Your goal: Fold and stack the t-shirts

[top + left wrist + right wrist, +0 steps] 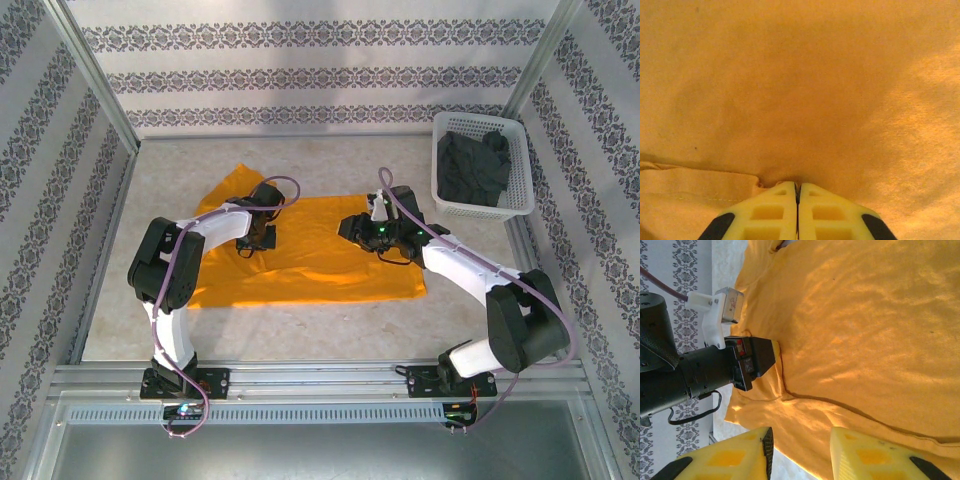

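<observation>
Where walls (300,75) ornate, t-shirt (320,260) on tabletop (320,325)

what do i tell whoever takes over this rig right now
Left gripper: shut, tips apparently pinching a pucker of the orange shirt.
Right gripper: open over the same shirt's middle, holding nothing.
Orange shirt: on the table, near side already folded in lengthwise.
Grey shirt: bunched in the basket.
Left to do: finish folding orange, fetch and fold grey, stack both.
</observation>
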You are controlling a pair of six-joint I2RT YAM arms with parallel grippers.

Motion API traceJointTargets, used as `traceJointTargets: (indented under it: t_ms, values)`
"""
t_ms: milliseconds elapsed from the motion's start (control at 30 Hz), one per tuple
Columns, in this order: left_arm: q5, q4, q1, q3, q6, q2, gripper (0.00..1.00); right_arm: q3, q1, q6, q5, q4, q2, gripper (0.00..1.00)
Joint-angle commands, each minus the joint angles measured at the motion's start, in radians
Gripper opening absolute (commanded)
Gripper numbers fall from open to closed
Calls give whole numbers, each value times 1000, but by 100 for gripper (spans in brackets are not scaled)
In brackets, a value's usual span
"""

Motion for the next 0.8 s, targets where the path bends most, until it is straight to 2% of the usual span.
traceJointTargets:
  t_ms: [0, 367, 767]
  values:
    - [-33, -22, -14, 16, 17, -4, 0, 4, -10, 5, -23, 25, 13, 36]
    - [-35, 19, -70, -9, -1, -109, 0, -1, -22, 2, -30, 14, 11, 34]
    - [-20, 53, -115, -29, -1, -111, 0, -23, -26, 9, -36, 10, -1, 33]
